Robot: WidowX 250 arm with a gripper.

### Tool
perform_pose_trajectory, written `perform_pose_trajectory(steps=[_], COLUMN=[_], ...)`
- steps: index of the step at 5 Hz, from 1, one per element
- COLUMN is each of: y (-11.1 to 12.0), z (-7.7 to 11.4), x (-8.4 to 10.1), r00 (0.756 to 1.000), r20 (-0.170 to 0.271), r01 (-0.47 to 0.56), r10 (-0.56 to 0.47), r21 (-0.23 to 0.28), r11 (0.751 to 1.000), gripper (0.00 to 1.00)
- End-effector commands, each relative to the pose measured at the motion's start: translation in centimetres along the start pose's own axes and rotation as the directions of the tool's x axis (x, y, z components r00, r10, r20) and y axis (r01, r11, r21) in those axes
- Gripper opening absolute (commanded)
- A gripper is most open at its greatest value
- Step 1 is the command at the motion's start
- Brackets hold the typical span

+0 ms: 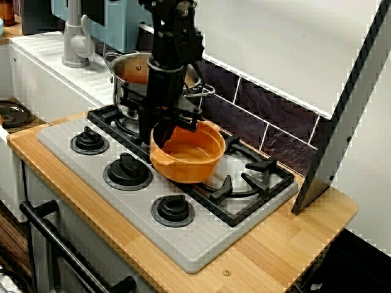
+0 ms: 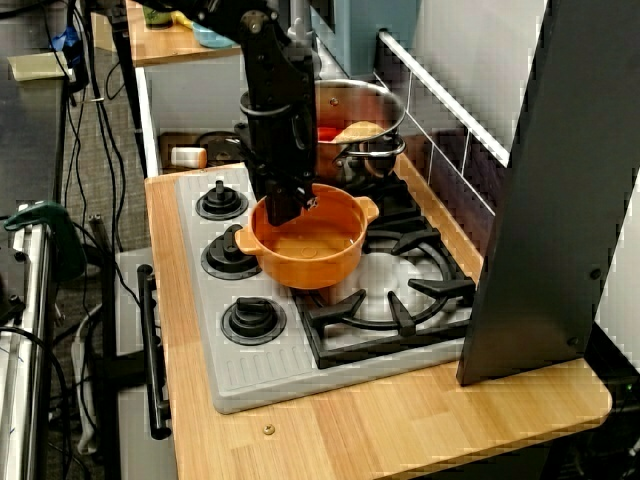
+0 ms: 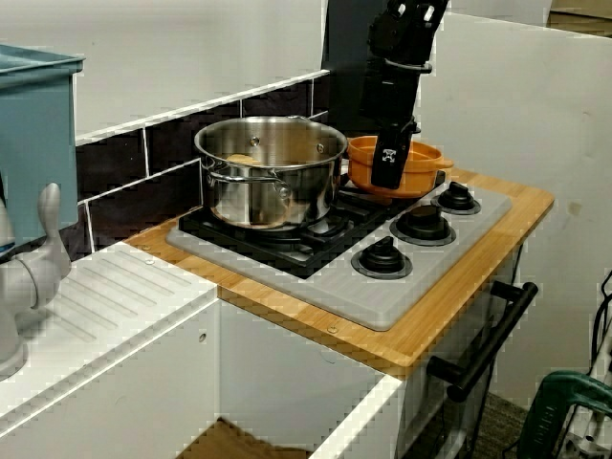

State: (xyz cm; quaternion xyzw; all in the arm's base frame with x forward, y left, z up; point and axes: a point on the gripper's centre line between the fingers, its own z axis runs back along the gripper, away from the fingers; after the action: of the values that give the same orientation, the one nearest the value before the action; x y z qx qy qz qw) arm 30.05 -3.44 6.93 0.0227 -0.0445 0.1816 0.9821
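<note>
An orange pot (image 1: pixel 189 160) with two small side handles is over the front edge of the black burner grate (image 1: pixel 247 183), beside the middle knob. My black gripper (image 1: pixel 164 130) comes down from above, shut on the pot's near rim. The view from the stove's end shows the gripper (image 2: pixel 285 208) pinching the rim of the empty orange pot (image 2: pixel 310 250). From the sink side, one finger (image 3: pixel 388 164) hangs outside the pot wall (image 3: pixel 421 170). Whether the pot rests on the grate or hangs just above it is unclear.
A steel pot (image 1: pixel 131 70) with red and yellow pieces inside stands on the rear burner, right behind the arm. Three black knobs (image 1: pixel 127 171) line the grey stove front. A grey slanted panel (image 1: pixel 342 122) stands at the stove's end, and a faucet (image 1: pixel 74 36) past the steel pot.
</note>
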Motion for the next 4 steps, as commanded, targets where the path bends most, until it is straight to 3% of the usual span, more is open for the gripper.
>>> perform_pose_trajectory(steps=[1, 3, 4], y=[-1.1, -3.8, -5.3], z=[3.3, 5.3, 4.7], x=[1.8, 2.6, 2.9], r00=[1.0, 0.999, 0.998], r20=[0.027, 0.04, 0.065], r01=[-0.009, -0.001, 0.009], r10=[0.012, 0.009, 0.004], r21=[-0.109, -0.203, -0.203], r11=[0.994, 0.979, 0.979], gripper=[0.0, 0.0, 0.0])
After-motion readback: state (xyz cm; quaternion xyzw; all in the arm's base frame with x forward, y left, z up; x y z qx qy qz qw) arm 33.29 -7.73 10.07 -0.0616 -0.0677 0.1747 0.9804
